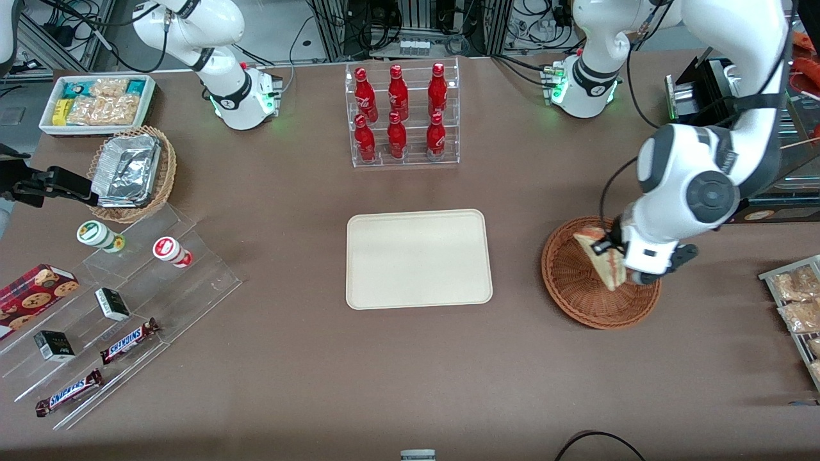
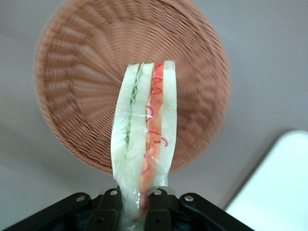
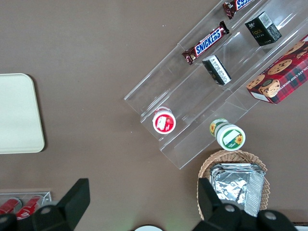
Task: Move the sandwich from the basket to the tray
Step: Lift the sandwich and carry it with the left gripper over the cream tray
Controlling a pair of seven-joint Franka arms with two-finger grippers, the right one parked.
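**Sandwich lifted, tray not yet reached**

The gripper (image 1: 624, 272) hangs over the basket (image 1: 580, 291), its fingers (image 2: 156, 199) pinching the sandwich (image 1: 602, 256) by one end. In the wrist view the wedge stands clear of the weave, its red, orange and green layers edge-on, and the basket looks to lie well below it, so I judge the pickup done and the sandwich airborne, not resting in the bowl.

What remains is the carry and the release. The tray (image 1: 419, 259) lies bare, flat on the table (image 1: 410, 378), at about nine o'clock from the basket in the front view, a strip of table between them. Nothing sits on it yet.

Around the scene: a clear rack of red bottles (image 1: 400, 112) stands at roughly twelve o'clock from the tray, well apart from the straight line between basket and tray. Toward the parked arm's end lie a tan wicker basket with foil containers (image 1: 131, 169), a white bin of snack packets (image 1: 96, 102), and clear stepped shelves (image 1: 128, 307) with chocolate bars and small boxes. At three o'clock from the basket, at the frame edge, sits a rack of packaged snacks (image 1: 794, 301).

The path to the tray looks open. The chief risk, as I judge it, is the slim end-grip: the wrapped wedge could swing or slip during the carry.
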